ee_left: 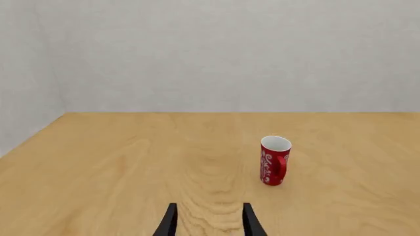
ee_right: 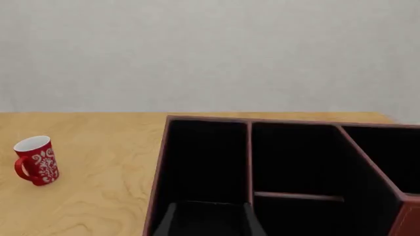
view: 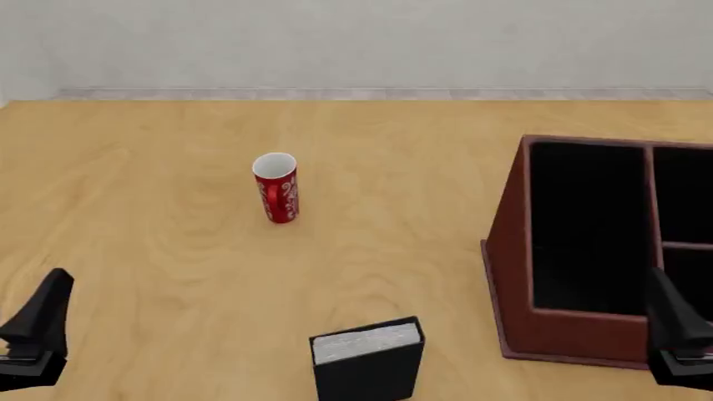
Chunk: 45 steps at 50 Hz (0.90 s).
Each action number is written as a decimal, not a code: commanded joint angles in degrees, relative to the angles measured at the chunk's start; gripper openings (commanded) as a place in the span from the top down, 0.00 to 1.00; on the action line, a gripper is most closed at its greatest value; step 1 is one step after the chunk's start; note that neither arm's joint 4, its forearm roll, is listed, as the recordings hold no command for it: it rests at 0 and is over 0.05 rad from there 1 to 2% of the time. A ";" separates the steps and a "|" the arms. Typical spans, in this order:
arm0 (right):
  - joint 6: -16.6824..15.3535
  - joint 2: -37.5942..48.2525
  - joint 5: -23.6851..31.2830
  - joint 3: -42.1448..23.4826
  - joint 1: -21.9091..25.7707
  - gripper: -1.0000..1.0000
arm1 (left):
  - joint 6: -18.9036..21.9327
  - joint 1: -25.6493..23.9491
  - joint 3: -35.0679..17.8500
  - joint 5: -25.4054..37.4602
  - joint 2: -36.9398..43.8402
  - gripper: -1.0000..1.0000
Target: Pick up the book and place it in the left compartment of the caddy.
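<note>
Front view: boxy black book (view: 368, 372) upright, unheld; wooden caddy (view: 515, 276) slope-sided; left gripper (ee_left: 208, 221), right gripper (ee_right: 208, 220) open, empty

My own fingers (ee_left: 208, 221) are plain black. Ahead of my left pincer the mug (ee_left: 275, 160) is bright red with white swirling ornament and a white inside. Under it the table (view: 156, 192) is pale honey wood with darker curving grain. Between my two pincers the book (view: 368, 359) has black covers and a speckled white-grey page edge. Before my right pincer the caddy (view: 510, 251) is dark reddish-brown outside, black within. The wall (ee_left: 210, 49) beyond is flat light grey.
</note>
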 commanded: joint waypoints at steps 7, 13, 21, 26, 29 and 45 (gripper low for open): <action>-1.99 1.58 -0.96 -0.16 0.16 0.00 | 0.00 0.00 0.00 0.00 0.00 0.00; -3.73 0.15 1.50 -2.70 1.73 0.00 | 0.00 0.00 0.00 0.00 0.00 0.00; -5.00 0.94 7.20 -10.21 3.67 0.00 | 0.00 0.00 0.00 0.00 0.00 0.00; -5.67 3.24 8.62 -13.71 5.51 0.00 | 0.00 0.00 0.00 0.00 0.00 0.00; -6.03 5.03 8.70 -14.91 6.20 0.00 | 0.00 0.00 0.00 0.00 0.00 0.00; -8.12 13.47 13.02 -25.02 15.84 0.00 | 0.00 0.00 0.00 0.00 0.00 0.00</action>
